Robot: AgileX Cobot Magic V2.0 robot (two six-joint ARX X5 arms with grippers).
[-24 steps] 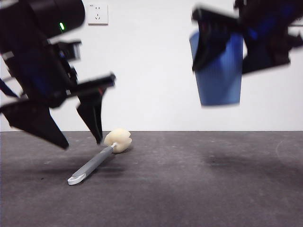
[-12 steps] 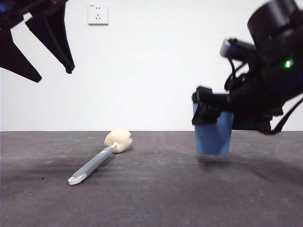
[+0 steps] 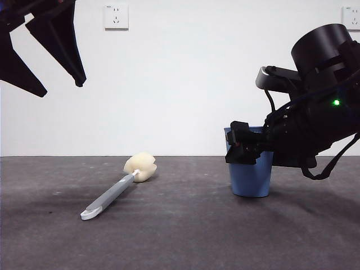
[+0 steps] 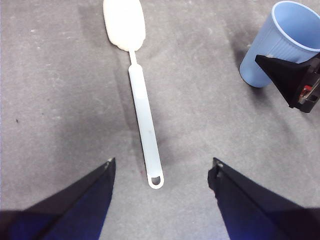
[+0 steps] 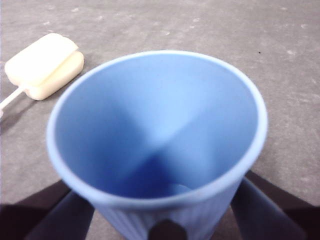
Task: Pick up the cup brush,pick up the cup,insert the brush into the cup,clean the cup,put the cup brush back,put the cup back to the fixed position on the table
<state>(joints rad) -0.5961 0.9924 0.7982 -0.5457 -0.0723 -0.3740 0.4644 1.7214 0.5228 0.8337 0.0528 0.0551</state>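
Note:
The cup brush [image 3: 109, 197] lies flat on the table [image 3: 185, 236], left of centre, with its cream sponge head [image 3: 139, 167] pointing toward the back. My left gripper [image 3: 63, 89] hangs open high above it at the upper left, holding nothing. In the left wrist view the cup brush [image 4: 142, 105] lies far below the left gripper [image 4: 162, 160]. The blue cup [image 3: 250, 181] stands upright on the table at the right, and my right gripper [image 3: 247, 147] is shut on its upper part. The right wrist view looks down into the empty cup [image 5: 160, 135], which sits in the right gripper [image 5: 160, 200].
A white wall runs behind the table, with a power outlet [image 3: 116, 16] at the upper left and another outlet [image 3: 350, 17] at the upper right. The sponge head [image 5: 45, 65] lies a short way to one side of the cup.
The right gripper has come down with the cup, which now rests on the table. The left gripper rose from beside the brush to the upper left and has held there.

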